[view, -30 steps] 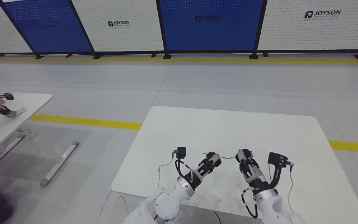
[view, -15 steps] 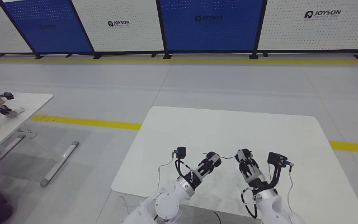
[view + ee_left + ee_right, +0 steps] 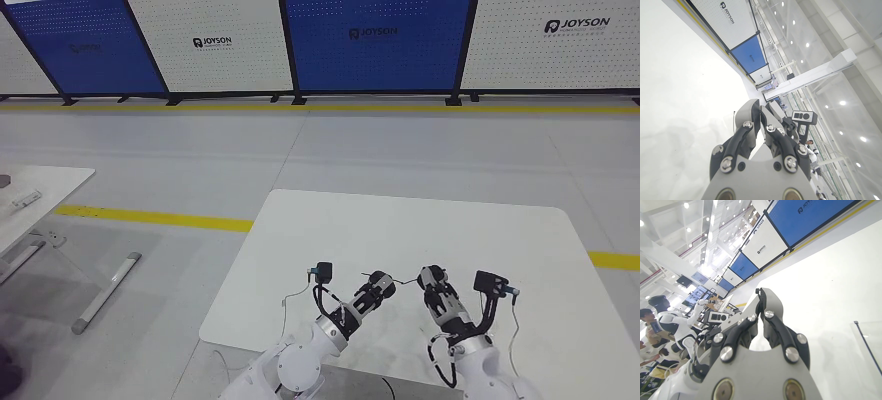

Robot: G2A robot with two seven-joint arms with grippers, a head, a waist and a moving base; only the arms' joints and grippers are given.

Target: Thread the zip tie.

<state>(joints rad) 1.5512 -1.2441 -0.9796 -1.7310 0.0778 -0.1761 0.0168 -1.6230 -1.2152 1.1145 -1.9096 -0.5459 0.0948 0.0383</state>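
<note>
R gripper (image 3: 428,272) nudged toward L gripper (image 3: 384,281); both pinched shut on zip tie (image 3: 406,281).

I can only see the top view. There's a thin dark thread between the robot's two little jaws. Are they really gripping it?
Observer: Left wrist view: the left gripper has its jaws pressed fully together, no gap at the tips.
Visitor: And the other?
Observer: The right gripper is shut too, and a small black nub, probably the end of the zip tie, pokes past its tip.
Visitor: Anything else nearby?
Observer: A thin black line, probably a cable, shows at the edge of that arm's wrist view.
</note>
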